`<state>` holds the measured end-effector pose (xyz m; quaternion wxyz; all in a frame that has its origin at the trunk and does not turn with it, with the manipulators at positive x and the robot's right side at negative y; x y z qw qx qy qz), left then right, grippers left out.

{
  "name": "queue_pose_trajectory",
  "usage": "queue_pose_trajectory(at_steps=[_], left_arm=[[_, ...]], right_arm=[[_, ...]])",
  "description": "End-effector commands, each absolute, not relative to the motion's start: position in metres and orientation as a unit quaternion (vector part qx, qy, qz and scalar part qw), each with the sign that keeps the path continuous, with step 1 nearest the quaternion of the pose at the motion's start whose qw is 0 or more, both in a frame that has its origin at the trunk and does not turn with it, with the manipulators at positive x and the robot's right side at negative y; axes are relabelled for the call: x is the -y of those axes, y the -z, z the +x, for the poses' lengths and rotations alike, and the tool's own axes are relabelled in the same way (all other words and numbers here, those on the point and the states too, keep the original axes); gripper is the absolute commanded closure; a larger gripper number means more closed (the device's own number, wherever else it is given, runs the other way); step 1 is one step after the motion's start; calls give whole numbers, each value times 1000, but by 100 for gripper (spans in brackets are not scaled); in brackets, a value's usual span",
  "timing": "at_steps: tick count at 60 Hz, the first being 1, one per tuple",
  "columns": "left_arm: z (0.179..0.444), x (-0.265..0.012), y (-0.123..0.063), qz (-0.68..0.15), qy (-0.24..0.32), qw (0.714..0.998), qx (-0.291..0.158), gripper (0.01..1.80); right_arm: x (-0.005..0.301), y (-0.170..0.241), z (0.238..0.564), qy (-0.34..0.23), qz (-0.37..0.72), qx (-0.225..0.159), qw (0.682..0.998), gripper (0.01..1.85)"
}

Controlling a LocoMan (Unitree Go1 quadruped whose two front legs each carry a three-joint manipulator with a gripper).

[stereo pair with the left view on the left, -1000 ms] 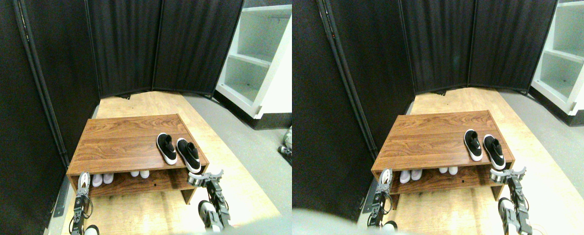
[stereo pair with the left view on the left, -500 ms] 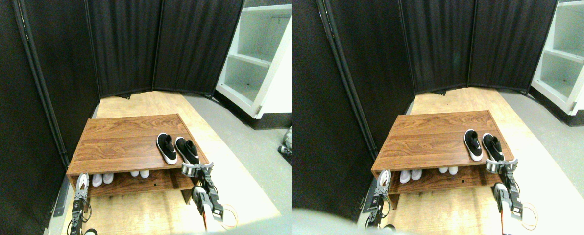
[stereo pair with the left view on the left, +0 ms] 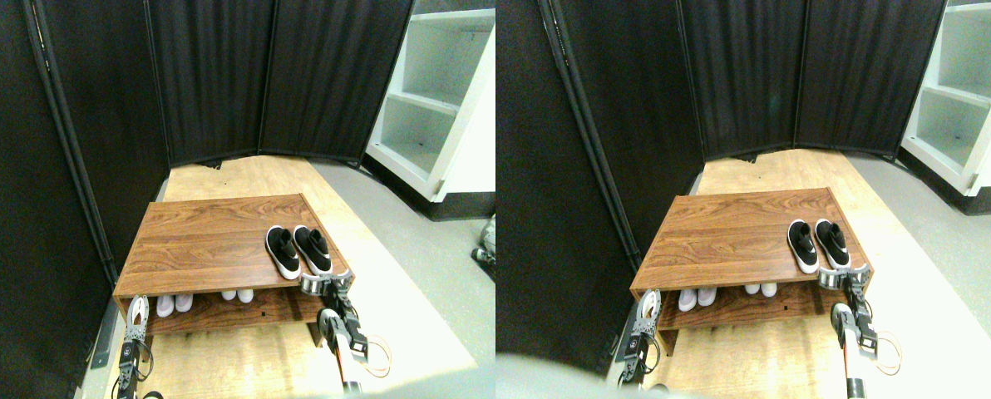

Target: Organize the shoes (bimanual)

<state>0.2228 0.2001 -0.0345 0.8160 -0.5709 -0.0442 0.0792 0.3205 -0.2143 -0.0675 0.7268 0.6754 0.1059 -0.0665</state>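
Note:
A pair of black shoes with white soles stands on top of the low wooden bench (stereo pair with the left view on the left: 204, 241), near its front right corner. The left shoe (stereo pair with the left view on the left: 283, 251) and the right shoe (stereo pair with the left view on the left: 313, 249) lie close together and nearly parallel, toes pointing away. My right gripper (stereo pair with the left view on the left: 326, 285) is at the bench's front edge, right behind the heel of the right black shoe. On the lower shelf the toes of two pale pinkish-white pairs (stereo pair with the left view on the left: 173, 304) (stereo pair with the left view on the left: 237, 294) stick out. My left gripper (stereo pair with the left view on the left: 137, 312) hangs by the bench's front left corner, just left of the pale shoes.
Black folding screens (stereo pair with the left view on the left: 213, 83) close off the left and back. A white shelf unit (stereo pair with the left view on the left: 441, 100) stands at the right on the grey floor. The bench stands on a pale wood floor panel (stereo pair with the left view on the left: 238, 357).
The right black shoe has slid left and back to sit beside its mate. My right gripper has followed it left along the bench's front edge. The left gripper has sunk slightly.

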Motion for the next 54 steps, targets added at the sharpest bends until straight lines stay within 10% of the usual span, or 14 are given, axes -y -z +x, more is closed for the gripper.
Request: queue_pose_trajectory(at_steps=[1,18,30,54], left_arm=[[224,-197,24,-572,-64,815,63,180],[226,-194,23,-574,-61,814,63,180],[228,-195,23,-574,-57,815,58,180],[221,-198,25,-574,-65,814,68,180]], right_arm=[[214,49,313,28,679,-91,728,33],[221,20,278,-9,655,-83,751,49],[235,4,279,48,581,11,813,185],[280,-43,302,76,532,97,838,185]])
